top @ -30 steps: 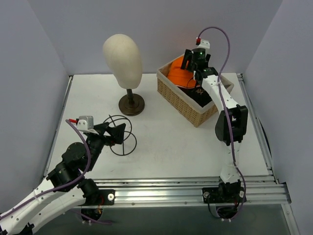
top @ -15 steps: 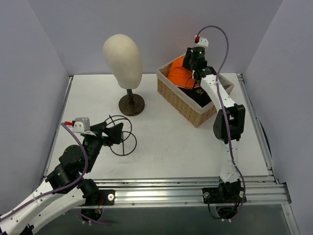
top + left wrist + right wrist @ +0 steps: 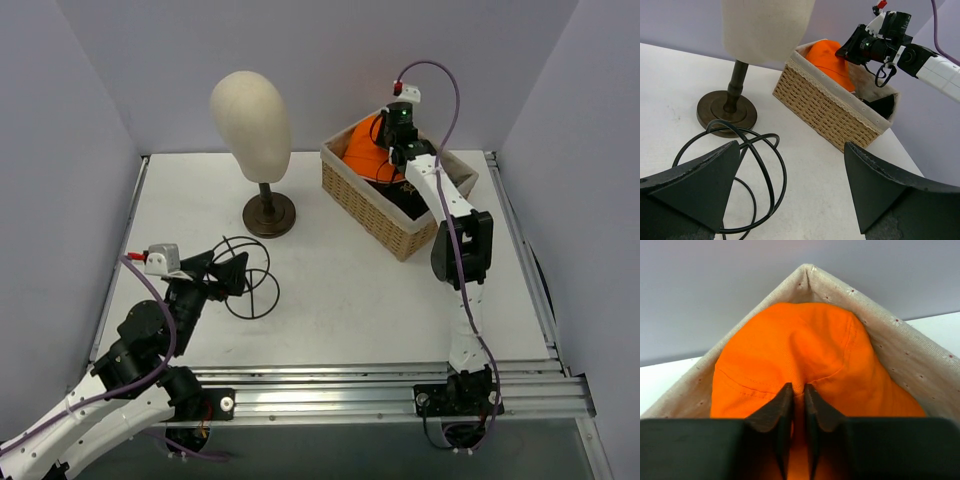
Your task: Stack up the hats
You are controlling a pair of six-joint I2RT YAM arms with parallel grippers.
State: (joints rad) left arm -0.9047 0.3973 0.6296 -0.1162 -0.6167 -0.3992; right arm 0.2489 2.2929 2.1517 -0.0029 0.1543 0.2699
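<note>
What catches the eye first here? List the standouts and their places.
The bright orange bucket hat stands out, bulging from the far corner of the wicker basket at back right, with the right gripper pinching a fold of it. Next comes the cream mannequin head on its dark stand, back left. The left gripper hangs open by black wire loops, front left.

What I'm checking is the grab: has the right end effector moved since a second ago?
Yes. Seen from above, the right end effector has shifted slightly left along the far rim of the basket, and it has pinched the orange hat.
</note>
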